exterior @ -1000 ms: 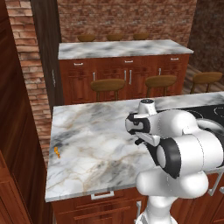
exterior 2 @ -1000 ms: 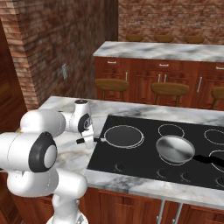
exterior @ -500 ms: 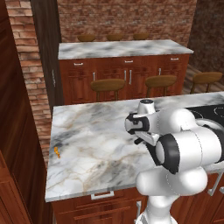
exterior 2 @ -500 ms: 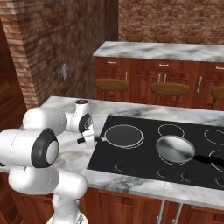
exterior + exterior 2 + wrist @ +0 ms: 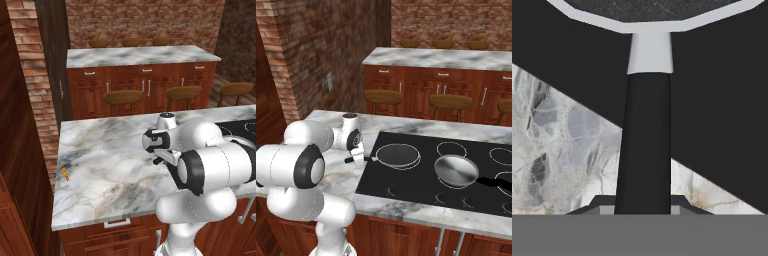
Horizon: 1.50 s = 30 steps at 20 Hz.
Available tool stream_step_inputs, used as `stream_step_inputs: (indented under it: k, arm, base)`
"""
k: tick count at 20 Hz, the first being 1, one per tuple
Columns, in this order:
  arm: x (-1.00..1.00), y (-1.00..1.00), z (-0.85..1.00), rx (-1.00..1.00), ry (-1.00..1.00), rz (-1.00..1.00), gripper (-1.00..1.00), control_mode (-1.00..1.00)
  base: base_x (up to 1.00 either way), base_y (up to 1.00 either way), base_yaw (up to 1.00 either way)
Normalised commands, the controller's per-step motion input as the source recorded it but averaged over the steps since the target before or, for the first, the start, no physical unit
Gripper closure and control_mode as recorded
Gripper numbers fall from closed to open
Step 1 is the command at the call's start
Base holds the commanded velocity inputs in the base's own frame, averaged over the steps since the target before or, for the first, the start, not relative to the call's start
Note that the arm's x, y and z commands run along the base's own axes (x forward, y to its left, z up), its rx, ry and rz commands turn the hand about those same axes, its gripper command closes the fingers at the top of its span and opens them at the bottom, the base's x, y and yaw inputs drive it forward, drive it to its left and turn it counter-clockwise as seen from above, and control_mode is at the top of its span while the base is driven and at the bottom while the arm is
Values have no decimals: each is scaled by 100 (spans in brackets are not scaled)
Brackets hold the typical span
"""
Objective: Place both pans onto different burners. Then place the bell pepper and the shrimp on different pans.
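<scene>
Little has shifted since the earlier frames: the black pan (image 5: 398,155) sits as before on the cooktop's (image 5: 421,187) left burner, its handle (image 5: 643,145) running between the claw (image 5: 643,206) tips, which are still closed around it. Silver pan (image 5: 456,170) rests on another burner. Pan placing looks finished; next, let go, back off, and fetch the shrimp (image 5: 65,174) from the desk (image 5: 100,170).
</scene>
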Motion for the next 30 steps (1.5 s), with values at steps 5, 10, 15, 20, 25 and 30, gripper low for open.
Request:
stream_step_inputs:
  k: [5,10,15,20,25,30]
  arm:
    - [0,0,0,0,0,0,-100,-100]
    - [0,0,0,0,0,0,-100,-100]
    - [0,0,22,0,0,0,-100,-100]
    - [0,15,53,0,-1,0,-100,-100]
    - [-1,59,31,0,0,14,-100,-100]
    - [-2,76,1,0,3,29,-100,-100]
  base:
    - [0,0,0]
    - [0,0,0]
    - [0,0,0]
    - [0,0,0]
    - [0,0,0]
    - [0,0,0]
